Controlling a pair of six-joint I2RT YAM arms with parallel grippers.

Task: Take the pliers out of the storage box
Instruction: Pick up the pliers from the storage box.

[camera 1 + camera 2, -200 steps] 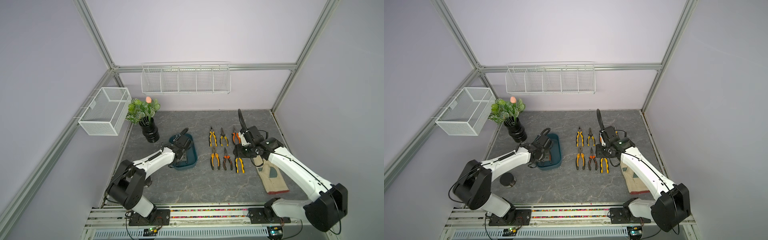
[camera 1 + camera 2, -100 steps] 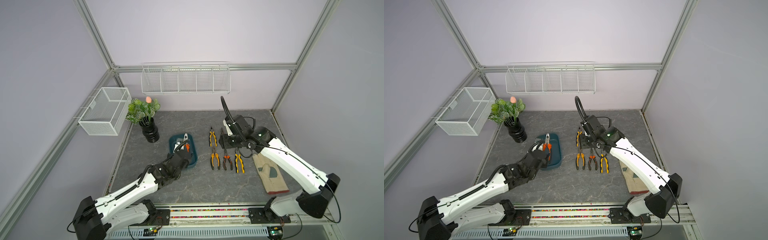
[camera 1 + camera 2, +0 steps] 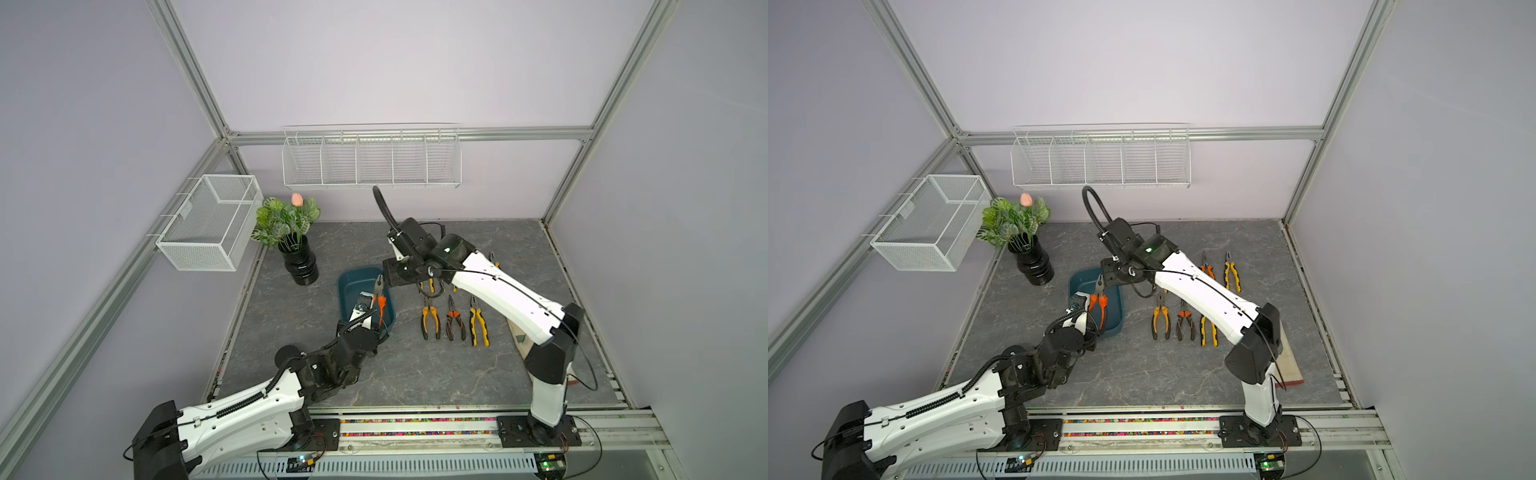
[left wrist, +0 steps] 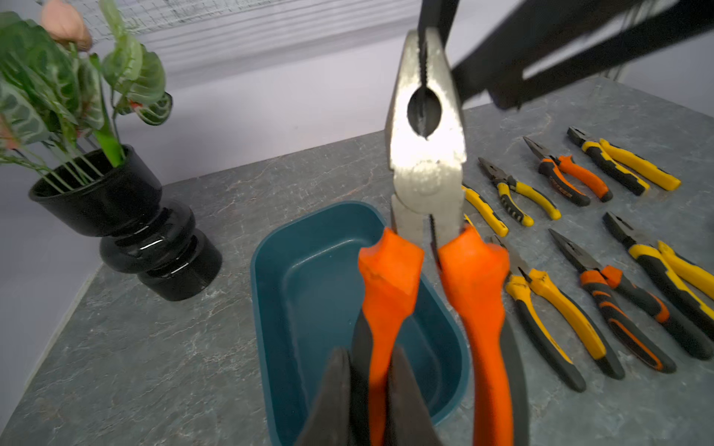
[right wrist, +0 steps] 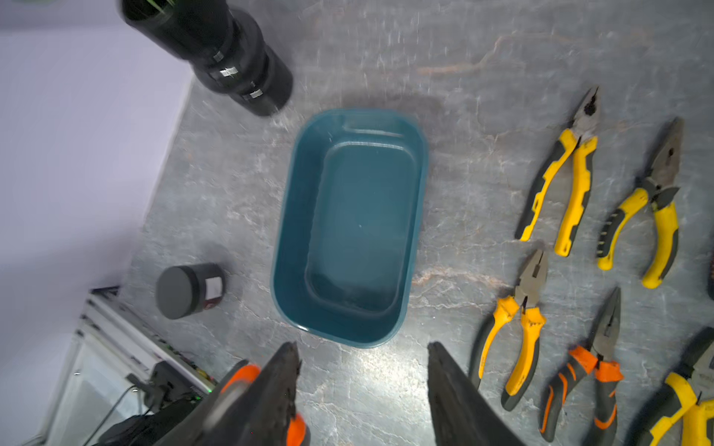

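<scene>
The storage box [image 5: 288, 231] stands empty left of the bench's [image 3: 415, 374] middle; seven pliers [image 4: 552, 309] lie in rows toward its right edge. The left gripper [image 4: 369, 382] clamps the orange-handled pliers [image 4: 425, 154] above the box, with the right gripper [image 5: 363, 351] half open near their nose. Passing these to the right gripper seems next.

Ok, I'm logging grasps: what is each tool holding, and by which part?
The left tool grips the orange-handled pliers by one handle; right tool holds nothing.
</scene>
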